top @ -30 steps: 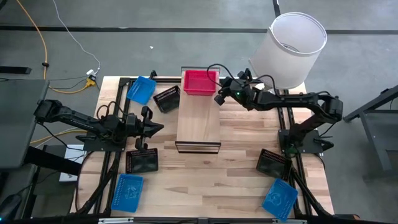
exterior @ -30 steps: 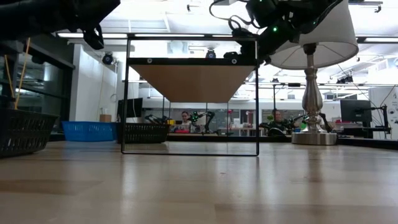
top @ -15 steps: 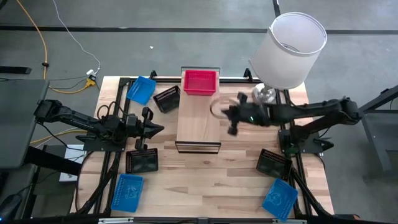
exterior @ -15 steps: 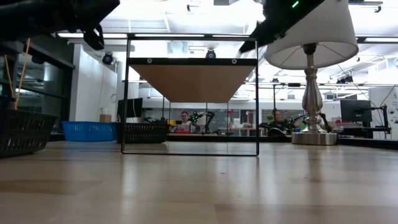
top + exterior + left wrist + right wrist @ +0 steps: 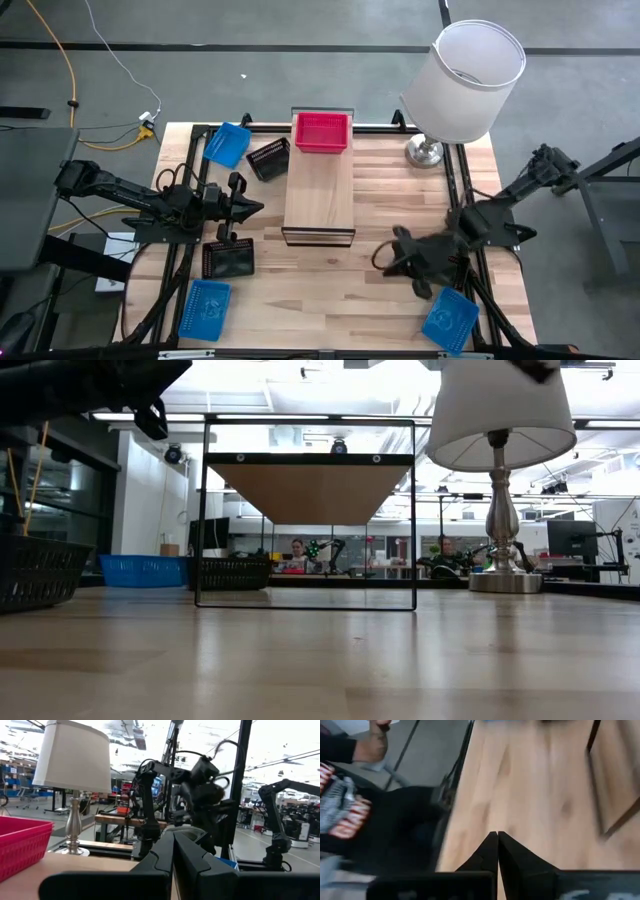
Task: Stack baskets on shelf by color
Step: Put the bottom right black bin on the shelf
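Note:
A red basket [image 5: 322, 132] rests on the far end of the light-wood shelf [image 5: 320, 195]; it also shows in the left wrist view [image 5: 20, 845]. On the tabletop sit a blue basket [image 5: 228, 143] and a black basket [image 5: 268, 158] at far left, a black basket [image 5: 228, 260] and a blue basket [image 5: 207, 308] at near left, and a blue basket [image 5: 449, 318] at near right. My right arm largely hides another black basket [image 5: 440, 264]. My right gripper [image 5: 383, 260] hovers shut beside that basket, empty [image 5: 497, 851]. My left gripper [image 5: 258, 207], shut [image 5: 173, 847], waits left of the shelf.
A lamp with a white shade [image 5: 468, 75] stands at the table's far right corner, its base [image 5: 424, 152] on the wood. Black frame rails [image 5: 462, 200] run along both table sides. A person's hand [image 5: 370, 745] shows beyond the table's edge in the right wrist view.
My right gripper has swept quickly from beside the red basket at the shelf's far end, along the shelf's right side, toward the table's near right. It now hangs by the black basket there. The red basket stays on the shelf.

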{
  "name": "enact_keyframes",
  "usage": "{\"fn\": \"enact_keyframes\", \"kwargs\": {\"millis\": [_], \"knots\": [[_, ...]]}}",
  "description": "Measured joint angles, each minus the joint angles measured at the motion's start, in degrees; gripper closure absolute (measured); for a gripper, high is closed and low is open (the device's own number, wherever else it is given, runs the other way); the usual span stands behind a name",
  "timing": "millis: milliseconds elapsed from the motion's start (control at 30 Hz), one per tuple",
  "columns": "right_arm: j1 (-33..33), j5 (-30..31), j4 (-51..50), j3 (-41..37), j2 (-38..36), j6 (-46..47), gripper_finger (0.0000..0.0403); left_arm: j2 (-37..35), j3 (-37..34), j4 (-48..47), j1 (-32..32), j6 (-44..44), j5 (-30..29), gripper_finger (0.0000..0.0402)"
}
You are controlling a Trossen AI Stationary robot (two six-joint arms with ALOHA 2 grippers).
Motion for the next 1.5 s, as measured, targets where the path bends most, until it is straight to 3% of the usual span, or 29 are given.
{"fn": "enact_keyframes", "kwargs": {"millis": [200,367,600,867,1167,1500], "knots": [[10.2,2.1,-8.9,0.0,1.0,23.6,0.0403,0.0,0.0,0.0,0.0,0.0,-0.3,0.0401],[15.3,1.8,-22.4,0.0,3.8,39.4,0.0403,0.0,0.0,0.0,0.0,0.5,-0.5,0.0401],[17.9,-10.9,-35.5,0.0,8.0,53.2,0.0403,0.0,0.0,0.0,0.0,0.6,-1.0,0.0401],[20.8,-19.1,-40.5,0.0,10.8,61.5,0.0403,0.0,0.0,0.0,0.0,0.6,-1.1,0.0401],[21.0,-22.3,-51.3,-0.4,11.7,65.7,0.0403,0.0,0.0,0.0,0.0,0.6,-1.1,0.0401],[21.0,-29.5,-50.1,-9.9,11.6,67.3,0.0403,0.0,0.0,-0.2,0.0,0.5,-0.9,0.0401]]}}
